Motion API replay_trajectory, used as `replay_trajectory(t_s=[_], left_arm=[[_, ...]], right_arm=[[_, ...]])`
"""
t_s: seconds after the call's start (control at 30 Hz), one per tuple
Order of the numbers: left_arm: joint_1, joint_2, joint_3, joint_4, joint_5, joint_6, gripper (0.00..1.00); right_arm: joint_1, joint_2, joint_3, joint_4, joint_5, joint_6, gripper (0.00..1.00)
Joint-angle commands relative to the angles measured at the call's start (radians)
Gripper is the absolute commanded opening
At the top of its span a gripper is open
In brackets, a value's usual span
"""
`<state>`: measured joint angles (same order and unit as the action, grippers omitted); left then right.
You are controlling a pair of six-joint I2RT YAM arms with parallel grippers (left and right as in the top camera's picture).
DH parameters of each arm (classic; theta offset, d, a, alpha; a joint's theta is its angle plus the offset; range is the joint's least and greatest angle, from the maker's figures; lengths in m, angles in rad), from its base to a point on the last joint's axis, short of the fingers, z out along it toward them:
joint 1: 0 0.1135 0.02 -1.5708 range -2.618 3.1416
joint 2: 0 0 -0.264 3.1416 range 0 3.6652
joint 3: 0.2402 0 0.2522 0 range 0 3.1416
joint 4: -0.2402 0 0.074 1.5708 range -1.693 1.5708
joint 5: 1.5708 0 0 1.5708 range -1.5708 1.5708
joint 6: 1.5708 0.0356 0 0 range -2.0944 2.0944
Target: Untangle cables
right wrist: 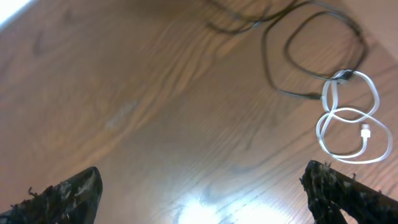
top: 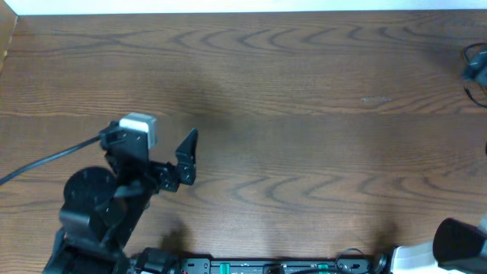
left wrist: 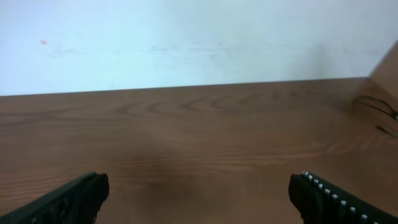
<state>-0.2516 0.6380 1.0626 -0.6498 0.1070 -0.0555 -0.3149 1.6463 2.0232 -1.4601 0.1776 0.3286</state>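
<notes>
The cables [right wrist: 339, 78] lie on the desk [right wrist: 155, 93], at the upper right of the right wrist view. The black cord [right wrist: 268, 68] sprawls in loose loops farther from the camera. The white cord [right wrist: 329, 114] sits nearer in a stacked figure-eight, and its top loop crosses the black one. The tangle's long axis runs from upper left to lower right in that view. The white cord's small plug [right wrist: 365, 130] rests inside its lower loop.

The right jaws are spread wide, with the fingers [right wrist: 62, 196] at the bottom corners, apart from the cords, and the wrist tilted down at the desk. The left arm [top: 99, 198] sits folded at the near left of the desk. The left jaws are also spread wide, their fingers [left wrist: 68, 199] high over the wood and facing a pale wall [left wrist: 186, 37].

The overhead view shows only a dark blur [top: 475, 65] at the far right edge and the end of the right arm [top: 460, 240] at lower right. The left wrist view catches thin dark lines [left wrist: 379, 115] at its right edge, too faint to name.
</notes>
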Motion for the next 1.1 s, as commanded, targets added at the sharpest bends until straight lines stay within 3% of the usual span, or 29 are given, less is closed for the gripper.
replay_trajectory(t_s=[0.0, 0.37, 0.67, 0.8, 1.07], left_arm=[[0.0, -0.031, 0.0, -0.029, -0.1, -0.005, 0.98], [0.0, -0.032, 0.0, -0.062, -0.121, 0.015, 0.98], [0.0, -0.032, 0.0, -0.095, -0.175, 0.014, 0.98], [0.0, -0.032, -0.001, -0.167, -0.087, 0.018, 0.98], [0.0, -0.034, -0.001, -0.265, -0.044, 0.018, 0.98]], right_arm=[[0.061, -0.033, -0.09, 0.011, 0.034, -0.023, 0.99], [0.169, -0.222, -0.264, 0.105, 0.022, -0.08, 0.98], [0.287, -0.529, -0.572, 0.265, -0.012, -0.068, 0.99], [0.317, -0.664, -0.693, 0.322, -0.013, -0.067, 0.99], [0.317, -0.819, -0.761, 0.313, -0.012, -0.076, 0.99]])
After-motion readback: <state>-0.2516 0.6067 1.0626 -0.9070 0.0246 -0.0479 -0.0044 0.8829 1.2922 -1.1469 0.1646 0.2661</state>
